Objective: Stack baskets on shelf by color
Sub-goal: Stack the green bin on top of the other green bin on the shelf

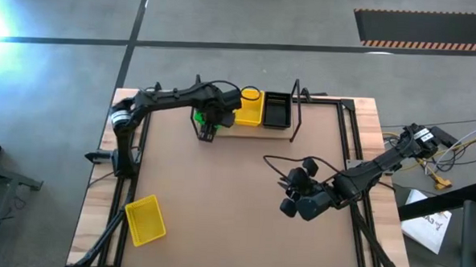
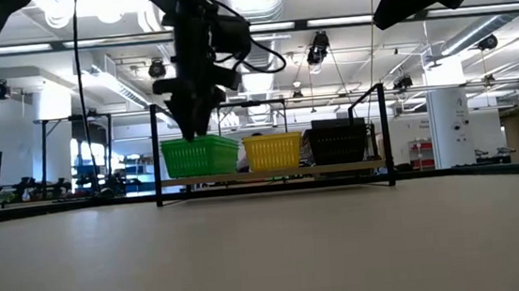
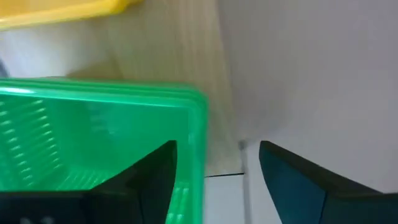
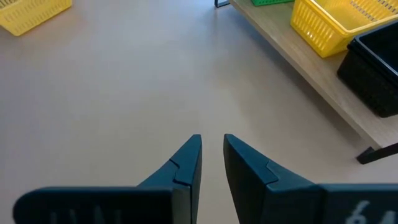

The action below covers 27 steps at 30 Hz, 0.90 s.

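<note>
The left gripper [image 1: 209,124] is held over the green basket [image 2: 201,156] at the left end of the shelf [image 2: 271,175]. Its fingers [image 3: 146,180] are spread, one inside the basket and one outside, with the bright green rim wall [image 3: 198,143] standing between them; no squeeze on the wall can be made out. The basket is seen as a small rectangular tub of bright green plastic, its sides pierced with rows of slots and its rim thick and rounded at the corner. More than one rim edge appears nested there, though a count cannot be given.

Beside it on the light wooden board a yellow basket [image 2: 273,151] of the same slotted make is set, and next to that a black one [image 2: 337,142]; black wire uprights [image 2: 386,134] close each end. A further yellow basket [image 1: 145,220] lies alone on the brown tabletop [image 1: 234,214], well apart from both grippers.

The right gripper [image 1: 293,188] is held above the bare tabletop, its fingers [image 4: 186,167] nearly together with a narrow gap and nothing between them.
</note>
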Tool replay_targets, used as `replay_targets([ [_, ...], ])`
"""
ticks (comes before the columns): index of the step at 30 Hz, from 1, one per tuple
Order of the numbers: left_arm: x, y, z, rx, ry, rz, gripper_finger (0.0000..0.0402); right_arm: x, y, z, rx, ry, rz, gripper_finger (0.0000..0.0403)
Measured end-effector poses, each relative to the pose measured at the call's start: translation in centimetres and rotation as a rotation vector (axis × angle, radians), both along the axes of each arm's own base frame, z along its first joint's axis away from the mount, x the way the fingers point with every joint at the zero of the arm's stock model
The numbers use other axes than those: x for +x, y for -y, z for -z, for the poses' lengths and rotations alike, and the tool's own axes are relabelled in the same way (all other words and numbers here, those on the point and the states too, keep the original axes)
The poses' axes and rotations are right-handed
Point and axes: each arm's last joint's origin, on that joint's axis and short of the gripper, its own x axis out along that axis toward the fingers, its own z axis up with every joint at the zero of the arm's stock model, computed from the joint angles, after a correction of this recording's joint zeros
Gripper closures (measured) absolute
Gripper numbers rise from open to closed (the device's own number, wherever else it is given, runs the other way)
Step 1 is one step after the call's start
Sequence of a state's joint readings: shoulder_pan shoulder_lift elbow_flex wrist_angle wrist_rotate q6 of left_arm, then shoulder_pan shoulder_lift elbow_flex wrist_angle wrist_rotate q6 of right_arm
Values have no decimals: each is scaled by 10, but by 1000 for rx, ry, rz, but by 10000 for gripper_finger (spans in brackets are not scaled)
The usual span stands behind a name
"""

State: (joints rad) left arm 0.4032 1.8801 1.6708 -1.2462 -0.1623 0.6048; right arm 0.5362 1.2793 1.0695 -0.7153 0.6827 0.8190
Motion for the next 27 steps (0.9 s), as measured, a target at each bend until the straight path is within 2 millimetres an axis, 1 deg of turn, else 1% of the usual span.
replay_targets([
  [2, 2, -2, 4, 35, 0, 5, 193, 0, 0, 0, 0, 0, 0, 344],
  [5, 5, -3, 8, 47, 32, 2, 214, 0, 0, 0, 0, 0, 0, 344],
  [8, 7, -3, 8, 26, 62, 6, 249, 0, 0, 0, 0, 0, 0, 344],
  [15, 13, -4, 7, -2, 137, 13, 350, 0, 0, 0, 0, 0, 0, 344],
  [19, 16, -5, 6, 6, 176, -22, 391, 0, 0, 0, 0, 0, 0, 344],
  [22, 18, -6, 5, 14, 204, -34, 395, 0, 0, 0, 0, 0, 0, 344],
  [27, 21, -7, 4, 26, 243, -45, 382, 0, 0, 0, 0, 0, 0, 344],
])
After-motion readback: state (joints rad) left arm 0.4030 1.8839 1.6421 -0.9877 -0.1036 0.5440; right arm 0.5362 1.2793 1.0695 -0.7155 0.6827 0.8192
